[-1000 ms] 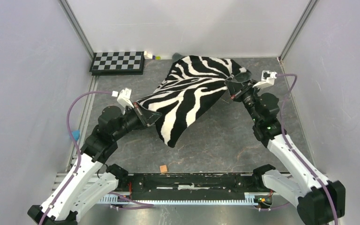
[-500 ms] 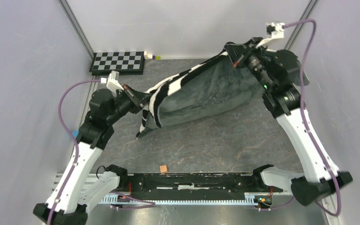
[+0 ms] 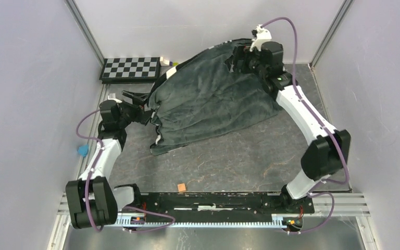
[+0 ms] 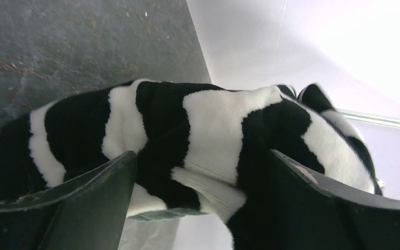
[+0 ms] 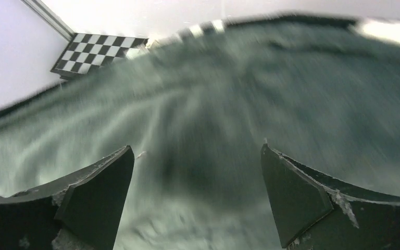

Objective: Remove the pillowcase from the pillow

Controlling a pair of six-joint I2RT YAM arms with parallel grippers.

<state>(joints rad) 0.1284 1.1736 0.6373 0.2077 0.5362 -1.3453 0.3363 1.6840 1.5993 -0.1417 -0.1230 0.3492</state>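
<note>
Since half a second ago the right arm has swung leftward along the back wall, the left arm has drawn in, and the pillowcase (image 3: 208,104) has turned its plain dark grey-green face toward the top camera. At the left, the left fingers (image 4: 91,203) stand open around a thick fold of its plush black-and-white zebra face, which fills the gap between them. From that released edge, near the checkerboard (image 3: 131,69), the pillowcase spreads across the back of the dark worktop (image 3: 229,156), creased and bulging, its lower hem resting on the worktop. At its raised far corner the right fingers (image 5: 96,187) stand wide apart before the blurred dark face, pinching nothing.
</note>
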